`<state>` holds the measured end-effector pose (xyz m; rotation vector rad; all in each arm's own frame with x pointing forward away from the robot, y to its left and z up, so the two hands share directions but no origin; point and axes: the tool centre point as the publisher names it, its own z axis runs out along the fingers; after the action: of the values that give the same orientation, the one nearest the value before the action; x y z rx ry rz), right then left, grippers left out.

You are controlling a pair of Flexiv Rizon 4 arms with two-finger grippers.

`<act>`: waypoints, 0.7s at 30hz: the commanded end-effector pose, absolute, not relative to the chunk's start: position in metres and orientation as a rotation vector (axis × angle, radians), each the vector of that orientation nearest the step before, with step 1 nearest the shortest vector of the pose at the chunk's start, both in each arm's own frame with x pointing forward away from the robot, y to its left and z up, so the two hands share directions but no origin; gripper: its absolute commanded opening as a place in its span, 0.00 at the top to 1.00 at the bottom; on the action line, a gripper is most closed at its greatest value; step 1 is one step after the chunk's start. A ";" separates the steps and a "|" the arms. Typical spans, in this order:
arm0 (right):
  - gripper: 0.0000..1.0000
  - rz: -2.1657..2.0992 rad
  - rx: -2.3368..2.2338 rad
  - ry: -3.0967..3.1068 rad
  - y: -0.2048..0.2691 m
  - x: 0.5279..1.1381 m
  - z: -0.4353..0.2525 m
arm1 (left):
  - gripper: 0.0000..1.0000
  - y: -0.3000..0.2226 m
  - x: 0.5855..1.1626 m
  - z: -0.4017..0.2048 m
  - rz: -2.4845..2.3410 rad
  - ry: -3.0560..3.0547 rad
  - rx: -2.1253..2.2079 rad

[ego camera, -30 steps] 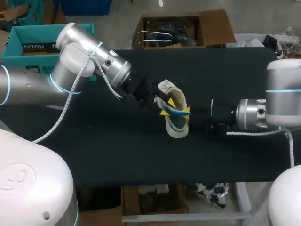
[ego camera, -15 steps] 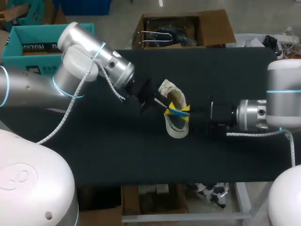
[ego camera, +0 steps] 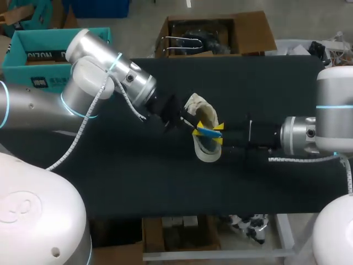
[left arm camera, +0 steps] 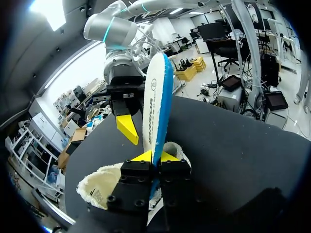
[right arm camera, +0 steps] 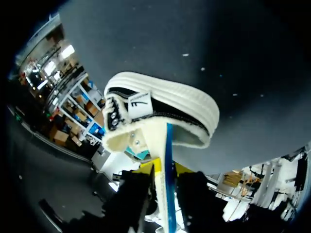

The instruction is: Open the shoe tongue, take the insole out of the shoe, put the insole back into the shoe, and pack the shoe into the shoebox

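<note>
At mid-surface, between the two arms: shoe (right arm camera: 165,109) (black upper, thick cream sole, fleece lining) rests on the dark surface (ego camera: 265,83), with both claws gathered at its mouth. Over the last second the shoe has not shifted. The left arm's wrist has moved a little down, and the right arm has eased slightly towards its own side. The blue-and-white insole (left arm camera: 154,97) has stayed on edge over the opening throughout. Left claw (left arm camera: 156,158): nearly closed, a yellow tip pressed to each face of the insole, so it has hold of it. Right claw (right arm camera: 166,170): the insole's blue edge runs straight through it in the right wrist view, but whether it actually grips cannot be told from these pictures. Insole's lower end looks to sit at or just inside the fleece collar, with most of its length clear of the shoe. Judgement: small, slow adjustments with the insole shared between claws suggest a handover or realignment partway through the insole step. Whether it is coming out or going back in I cannot say. Packing is not yet begun, and no shoebox can be made out on the surface. Surface itself: black, matte cloth, evenly lit.
</note>
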<state>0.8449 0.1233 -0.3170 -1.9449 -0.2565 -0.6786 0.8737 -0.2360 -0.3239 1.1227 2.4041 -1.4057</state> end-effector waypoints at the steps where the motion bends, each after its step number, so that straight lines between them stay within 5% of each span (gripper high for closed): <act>1: 0.93 -0.673 -1.942 -0.260 0.126 0.848 -0.318 | 1.00 -0.240 0.872 -0.327 -1.389 2.397 1.104; 3: 1.00 -0.673 -1.942 -0.266 0.127 0.850 -0.318 | 1.00 -0.241 0.872 -0.326 -1.389 2.386 1.097; 21: 1.00 -0.682 -2.021 -0.301 0.134 0.875 -0.318 | 1.00 -0.249 0.897 -0.331 -1.396 2.346 1.016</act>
<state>0.8659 0.1234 -0.3155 -2.0114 -0.2992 -0.6951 0.8930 -0.2404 -0.3223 1.0173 2.3480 -1.3819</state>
